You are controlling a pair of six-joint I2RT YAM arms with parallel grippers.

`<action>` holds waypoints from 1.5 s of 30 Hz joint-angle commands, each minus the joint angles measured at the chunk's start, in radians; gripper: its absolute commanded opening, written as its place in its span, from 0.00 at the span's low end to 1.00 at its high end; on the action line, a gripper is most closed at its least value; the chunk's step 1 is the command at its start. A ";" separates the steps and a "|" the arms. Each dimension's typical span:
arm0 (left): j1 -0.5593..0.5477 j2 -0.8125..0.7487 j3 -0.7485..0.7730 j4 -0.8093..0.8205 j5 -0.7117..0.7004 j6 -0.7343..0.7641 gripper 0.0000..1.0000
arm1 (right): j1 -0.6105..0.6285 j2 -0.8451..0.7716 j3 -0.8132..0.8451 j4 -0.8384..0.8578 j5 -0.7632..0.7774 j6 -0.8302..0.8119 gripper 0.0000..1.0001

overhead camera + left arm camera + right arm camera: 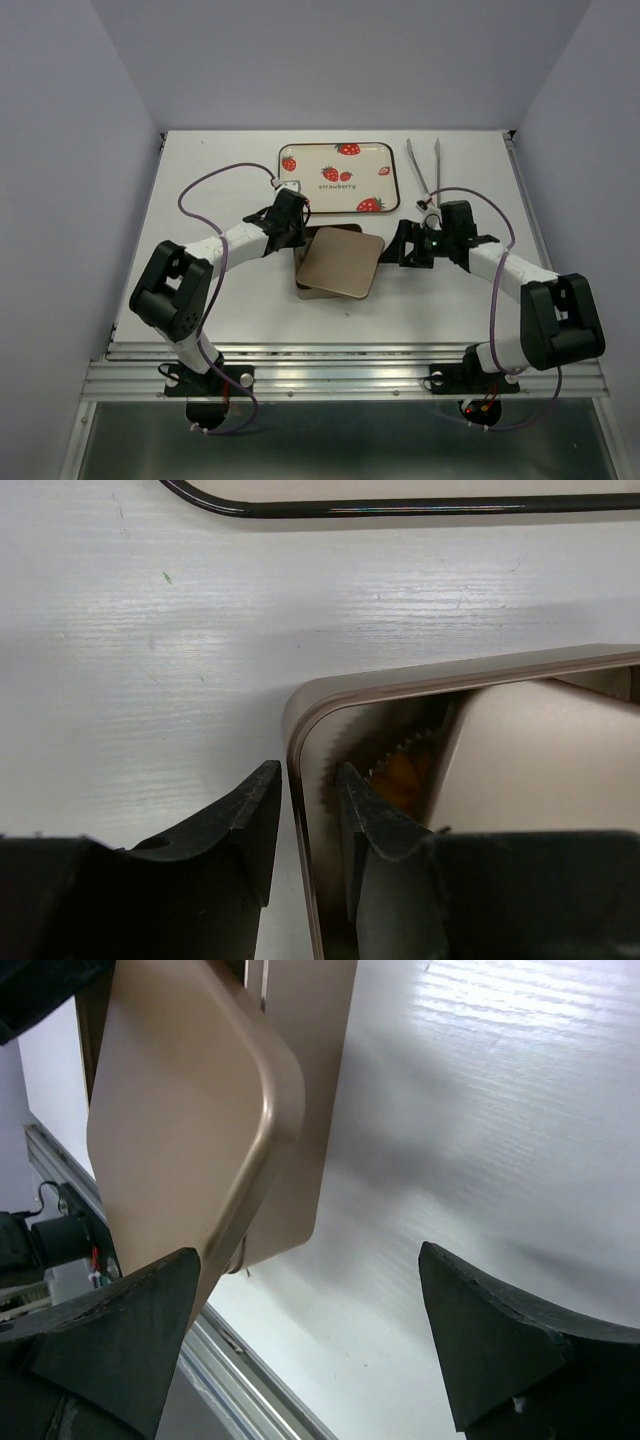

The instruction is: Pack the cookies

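One word can be read here: "strawberry", printed in small dark lowercase letters near the middle of the cream tray [312,158] with the dark rim, which lies at the far side of the table [420,305], among red strawberry pictures [330,173].

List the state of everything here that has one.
Tin: open, cookie inside.
Lid: lying askew across the tin, not seated.
Left gripper: jaws astride the tin's rim, grip unclear.
Right gripper: wide open, holding nothing.
Tongs: lying on the table, unheld.
Tray: bare but for printed strawberries.
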 commanded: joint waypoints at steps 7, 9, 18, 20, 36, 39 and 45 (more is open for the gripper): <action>0.003 -0.108 0.018 -0.026 -0.007 -0.058 0.42 | 0.166 0.066 0.091 0.010 0.039 -0.023 0.85; 0.004 -0.131 0.014 -0.029 -0.012 -0.069 0.43 | 0.188 0.072 0.113 0.008 0.066 -0.022 0.81; 0.006 -0.160 -0.051 0.000 0.014 -0.098 0.44 | 0.199 0.090 0.145 0.065 0.056 0.017 0.62; 0.006 -0.162 -0.057 0.002 0.014 -0.109 0.44 | 0.199 0.095 0.157 0.086 0.024 0.026 0.62; 0.024 -0.373 -0.241 0.013 0.089 -0.216 0.84 | 0.228 0.097 0.147 0.047 0.074 0.043 0.63; 0.024 -0.424 -0.305 0.022 0.118 -0.233 0.84 | 0.237 0.087 0.134 0.039 0.088 0.046 0.63; -0.028 -0.605 -0.503 0.074 0.278 -0.328 0.84 | 0.246 0.057 0.084 -0.006 0.091 0.031 0.64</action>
